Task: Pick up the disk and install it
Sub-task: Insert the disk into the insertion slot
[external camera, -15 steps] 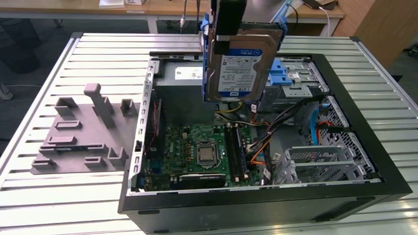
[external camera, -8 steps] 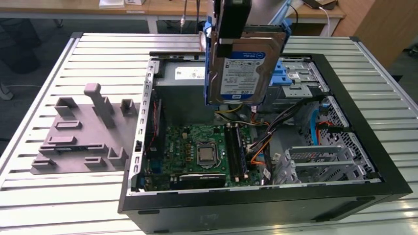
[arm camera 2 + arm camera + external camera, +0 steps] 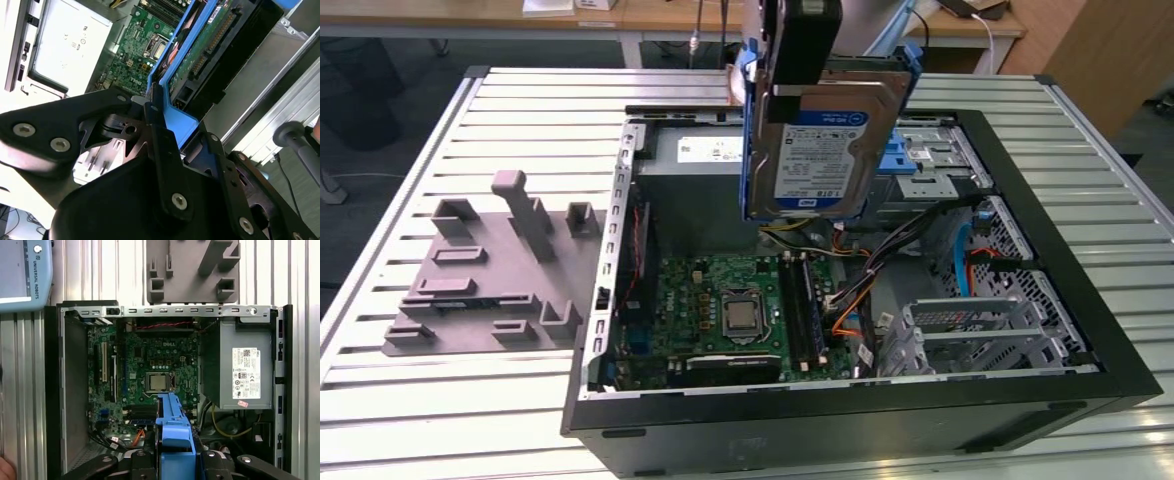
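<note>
The disk hangs upright above the open computer case, label side facing the exterior view, with its blue carrier frame along the edges. My gripper comes down from above and is shut on the disk's upper end. In the second wrist view the black fingers clamp the blue frame, and the disk's circuit-board side extends away over the motherboard. In the first wrist view the blue frame sticks out between the gripper's black parts, above the case's interior.
Inside the case lie the green motherboard, the grey power supply box and grey metal drive cages. A grey fixture plate with raised blocks sits on the slatted metal table at the exterior view's left.
</note>
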You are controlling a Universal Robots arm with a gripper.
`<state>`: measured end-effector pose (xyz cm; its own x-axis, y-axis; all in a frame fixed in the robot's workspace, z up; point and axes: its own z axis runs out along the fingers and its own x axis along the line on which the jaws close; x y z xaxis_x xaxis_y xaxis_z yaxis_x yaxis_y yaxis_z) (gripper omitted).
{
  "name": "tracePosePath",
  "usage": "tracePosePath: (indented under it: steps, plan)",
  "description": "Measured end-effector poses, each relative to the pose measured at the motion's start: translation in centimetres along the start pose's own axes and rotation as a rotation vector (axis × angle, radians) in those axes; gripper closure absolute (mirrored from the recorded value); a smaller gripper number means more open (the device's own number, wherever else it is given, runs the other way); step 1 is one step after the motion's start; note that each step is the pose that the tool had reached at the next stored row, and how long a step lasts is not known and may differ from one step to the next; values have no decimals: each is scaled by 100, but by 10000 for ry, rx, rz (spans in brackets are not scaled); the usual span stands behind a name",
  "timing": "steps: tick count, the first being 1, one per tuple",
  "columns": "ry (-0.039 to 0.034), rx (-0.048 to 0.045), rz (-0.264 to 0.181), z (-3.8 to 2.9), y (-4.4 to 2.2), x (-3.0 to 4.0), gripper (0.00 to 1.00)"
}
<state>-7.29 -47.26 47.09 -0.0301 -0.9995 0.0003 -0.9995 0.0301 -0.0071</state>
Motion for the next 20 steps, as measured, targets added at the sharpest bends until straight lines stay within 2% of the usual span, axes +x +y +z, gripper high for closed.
tracePosePath:
  steps: [20]
  plan:
    - [0,0,0,1,-71,152,64]
